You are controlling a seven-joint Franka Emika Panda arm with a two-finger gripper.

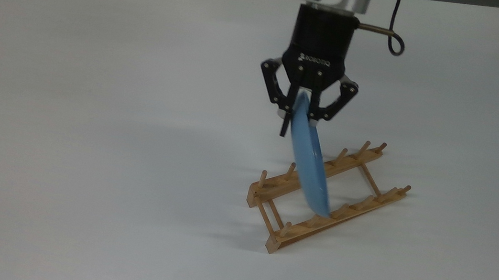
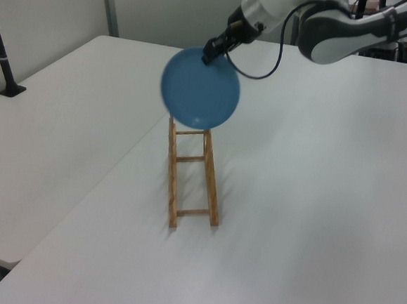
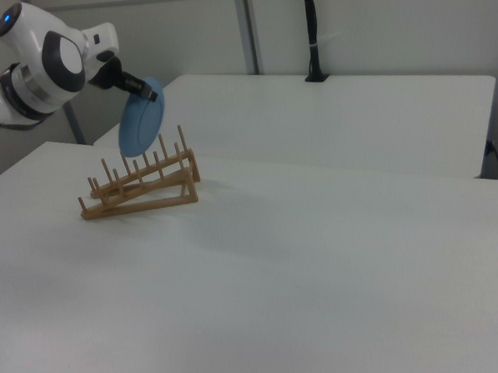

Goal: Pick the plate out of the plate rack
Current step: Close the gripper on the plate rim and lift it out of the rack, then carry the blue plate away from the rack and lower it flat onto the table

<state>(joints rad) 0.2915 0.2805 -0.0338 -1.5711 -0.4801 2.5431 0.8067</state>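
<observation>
The arm's upper part is cut off at the top view's upper edge. The black gripper (image 1: 299, 117) (lettering on its body blurred, unreadable) has its jaws closed on the top rim of the light-blue plate (image 1: 307, 162), which hangs tilted over the wooden plate rack (image 1: 315, 228) on the white table (image 1: 86, 138).

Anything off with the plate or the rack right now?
Nothing broken. The gripper pinches the plate at its top rim, so the plate hangs tilted, not straight down. In the left view it hangs above the plate rack; whether it is clear of the pegs, I cannot tell. The rack stands flat on the table.
</observation>
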